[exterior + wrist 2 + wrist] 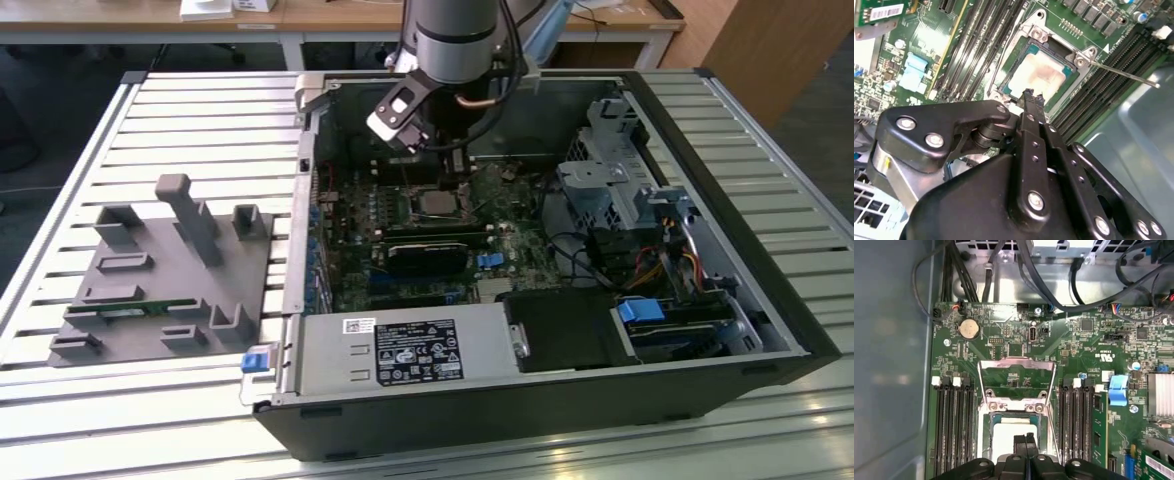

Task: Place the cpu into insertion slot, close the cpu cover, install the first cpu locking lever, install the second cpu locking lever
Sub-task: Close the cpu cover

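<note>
Claw (1032,96) hanging over the seated cpu (1041,75)
Fingers (1020,444) are sitting pressed together, empty; cpu cover (1016,363) is lying open, memory slots (954,430) flanking.

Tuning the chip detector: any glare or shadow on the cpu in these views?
Second wrist view: the cpu face is washed pale by reflected light. First wrist view: it is bright, evenly lit, no hard shadow. Exterior view: it sits in the dim case while the table slats glare.
</note>
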Controlling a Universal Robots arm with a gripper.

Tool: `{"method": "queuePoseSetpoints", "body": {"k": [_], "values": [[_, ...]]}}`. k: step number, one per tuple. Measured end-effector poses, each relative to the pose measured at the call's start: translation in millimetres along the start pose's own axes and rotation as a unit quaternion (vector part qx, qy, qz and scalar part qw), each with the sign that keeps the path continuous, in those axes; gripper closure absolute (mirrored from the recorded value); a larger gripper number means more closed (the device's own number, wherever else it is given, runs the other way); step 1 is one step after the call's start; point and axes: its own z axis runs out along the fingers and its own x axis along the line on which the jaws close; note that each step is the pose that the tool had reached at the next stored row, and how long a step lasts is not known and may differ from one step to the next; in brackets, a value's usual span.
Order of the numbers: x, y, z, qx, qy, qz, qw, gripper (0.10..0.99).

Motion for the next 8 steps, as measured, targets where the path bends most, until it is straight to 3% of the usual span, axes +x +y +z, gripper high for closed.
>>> {"method": "queuePoseSetpoints", "body": {"k": [5,8], "values": [[-0.2,1.1,-3.6,0.0009,0.0007,0.0,1.0,0.98],[-0.6,6.3,-3.5,0.004,0.0023,0.0,1.0,0.98]]}}
